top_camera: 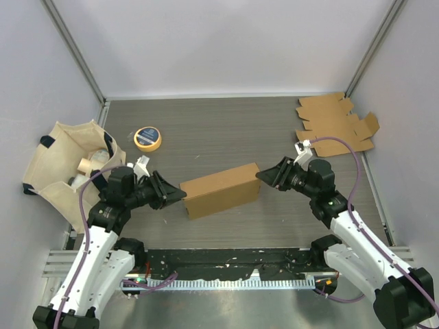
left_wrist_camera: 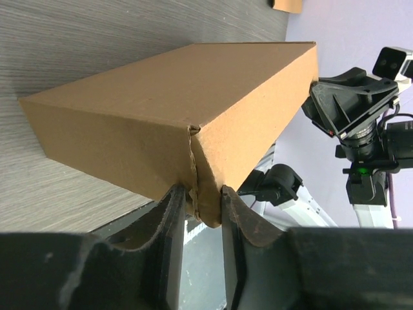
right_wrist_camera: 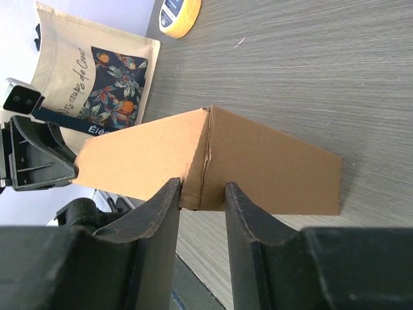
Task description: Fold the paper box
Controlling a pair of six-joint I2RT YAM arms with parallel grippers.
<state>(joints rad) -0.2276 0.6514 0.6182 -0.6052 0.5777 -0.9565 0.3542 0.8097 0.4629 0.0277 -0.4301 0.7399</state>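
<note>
The brown closed cardboard box [top_camera: 219, 190] is over the middle of the grey tabletop [top_camera: 226, 130], between the two arms. The left gripper [top_camera: 180, 194] is clenched on its left end corner. The right gripper [top_camera: 260, 176] is clenched on the opposite end.

One folded box [top_camera: 221, 190], one tape roll [top_camera: 147, 138], one cloth bag [top_camera: 51, 181], and perhaps two flat cardboard blanks [top_camera: 336, 123].

The beige canvas tote bag [right_wrist_camera: 64, 58] bears cursive "…os coups de Coeur" and white "Elé…". The yellow tape roll's [right_wrist_camera: 184, 16] label is illegible.
</note>
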